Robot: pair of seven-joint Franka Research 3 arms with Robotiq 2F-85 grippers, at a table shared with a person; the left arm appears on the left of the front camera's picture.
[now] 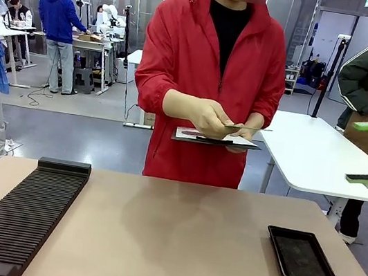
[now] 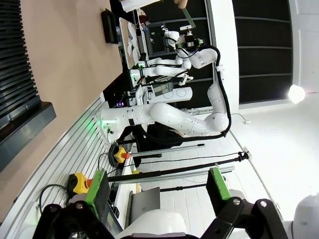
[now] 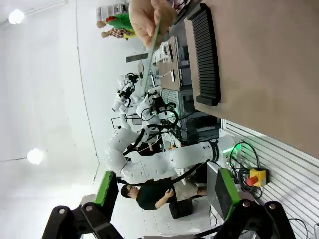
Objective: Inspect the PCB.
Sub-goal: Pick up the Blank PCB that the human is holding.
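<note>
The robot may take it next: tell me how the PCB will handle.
Probably stiff: the PCB juts straight out of the person's hand without drooping. Likely light: it is very thin and pinched by fingertips alone. Its flat faces should suit a pinch.

PCB (image 1: 247, 128) edge-on, face hidden | rack (image 1: 17, 217) cut off at bottom edge

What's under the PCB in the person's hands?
A dark clipboard carrying a white sheet sits below the PCB. The person's hand hides whether they touch.

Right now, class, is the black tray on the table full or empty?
Empty: the tray shows a bare floor in the front view, with nothing resting inside.
</note>
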